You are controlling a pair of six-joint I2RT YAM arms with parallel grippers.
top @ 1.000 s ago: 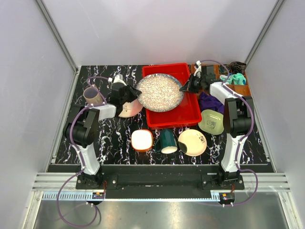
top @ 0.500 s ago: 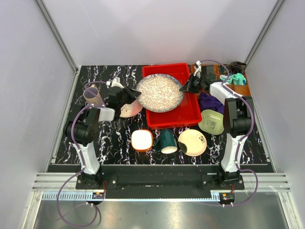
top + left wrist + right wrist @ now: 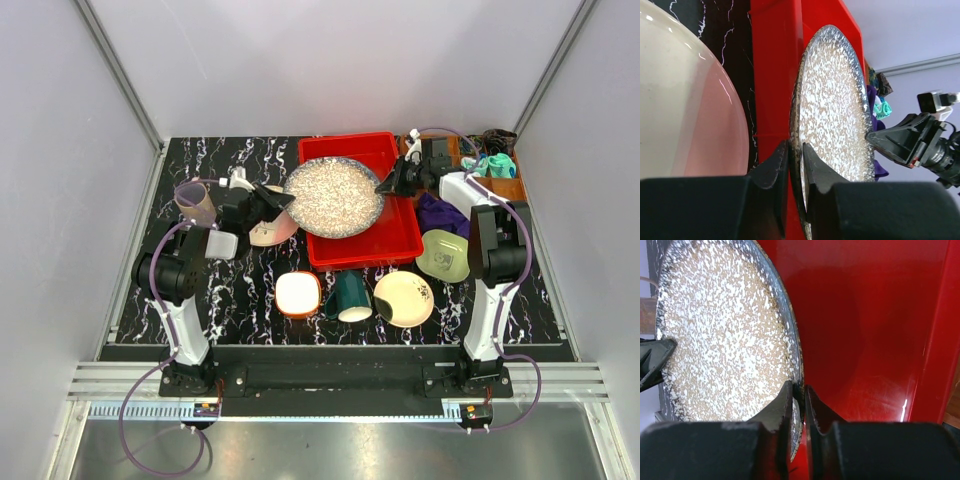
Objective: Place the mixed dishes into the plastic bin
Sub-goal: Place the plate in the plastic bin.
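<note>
The big speckled grey plate [image 3: 333,197] hangs level over the red plastic bin [image 3: 400,235], its left edge past the bin's left rim. My left gripper [image 3: 288,200] is shut on the plate's left rim [image 3: 835,100], jaws [image 3: 796,150] pinching it. My right gripper [image 3: 383,187] straddles the right rim [image 3: 725,330], jaws [image 3: 799,392] slightly parted with a sliver of red bin [image 3: 875,315] showing beside the rim. The pink-cream plate [image 3: 272,230] lies under the left gripper.
A mauve cup [image 3: 195,200] lies at the left. Along the front stand an orange-white bowl [image 3: 298,293], dark green mug [image 3: 350,295] and pale yellow plate [image 3: 403,298]. A light green bowl [image 3: 443,255], purple cloth [image 3: 440,212] and brown tray [image 3: 505,185] sit right of the bin.
The left gripper has tightened on the plate's rim and drawn back leftward, shifting the plate slightly left. The right jaws have eased apart on the opposite rim.
</note>
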